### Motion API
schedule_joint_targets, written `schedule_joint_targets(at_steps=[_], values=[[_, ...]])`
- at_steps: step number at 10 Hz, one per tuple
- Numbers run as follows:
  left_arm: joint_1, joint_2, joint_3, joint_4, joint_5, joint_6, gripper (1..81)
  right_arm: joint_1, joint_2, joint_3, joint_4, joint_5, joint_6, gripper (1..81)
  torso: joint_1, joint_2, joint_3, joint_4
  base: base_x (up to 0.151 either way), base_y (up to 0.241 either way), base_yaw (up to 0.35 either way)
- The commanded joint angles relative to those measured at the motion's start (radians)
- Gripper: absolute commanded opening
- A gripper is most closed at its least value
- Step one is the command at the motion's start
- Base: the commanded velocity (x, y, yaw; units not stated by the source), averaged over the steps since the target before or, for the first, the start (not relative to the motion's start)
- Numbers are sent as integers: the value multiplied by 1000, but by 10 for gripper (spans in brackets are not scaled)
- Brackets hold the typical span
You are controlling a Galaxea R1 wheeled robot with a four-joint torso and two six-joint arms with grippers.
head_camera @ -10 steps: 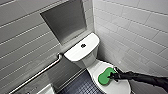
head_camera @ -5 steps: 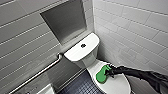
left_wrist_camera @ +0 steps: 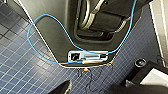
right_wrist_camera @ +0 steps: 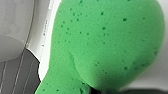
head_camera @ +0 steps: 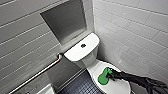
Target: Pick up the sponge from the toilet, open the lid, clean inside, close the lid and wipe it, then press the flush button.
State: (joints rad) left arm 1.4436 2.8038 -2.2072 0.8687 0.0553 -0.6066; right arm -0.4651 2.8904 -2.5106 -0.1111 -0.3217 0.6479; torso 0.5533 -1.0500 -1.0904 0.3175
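Your right arm [head_camera: 140, 80] enters low from right, stretched over toilet [head_camera: 93, 58]. Right gripper [head_camera: 110, 75] clamps narrow middle of sponge [head_camera: 103, 78]; you have it grasped. Sponge lies flat on lid [head_camera: 118, 87], on side nearest dark blue tiled floor [head_camera: 82, 87]. Lid down, bowl covered. Flush button [head_camera: 83, 45] sits mid tank top [head_camera: 75, 53], well apart from gripper. Grab bar [head_camera: 37, 75] runs along wall beside tank. In right wrist view, sponge shows close against white surface.
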Motion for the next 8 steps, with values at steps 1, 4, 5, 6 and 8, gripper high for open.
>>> schedule_joint_targets(at_steps=[1,4,5,6,8], values=[[31,-24,4,9,64,1,811,27,-46,63,-29,47,-1,10,0,0,0,0,0,0,0],[31,-18,0,10,64,1,811,-46,-277,391,-35,115,6,10,0,0,0,0,0,0,0],[31,-18,1,13,64,1,811,-65,-331,430,-33,116,6,10,0,0,0,0,0,0,0],[31,-18,1,15,64,1,811,-85,-369,458,-33,118,7,10,0,0,0,0,0,0,0],[33,-18,1,15,63,1,811,-126,-424,472,-32,119,7,10,0,0,0,0,0,0,0]])
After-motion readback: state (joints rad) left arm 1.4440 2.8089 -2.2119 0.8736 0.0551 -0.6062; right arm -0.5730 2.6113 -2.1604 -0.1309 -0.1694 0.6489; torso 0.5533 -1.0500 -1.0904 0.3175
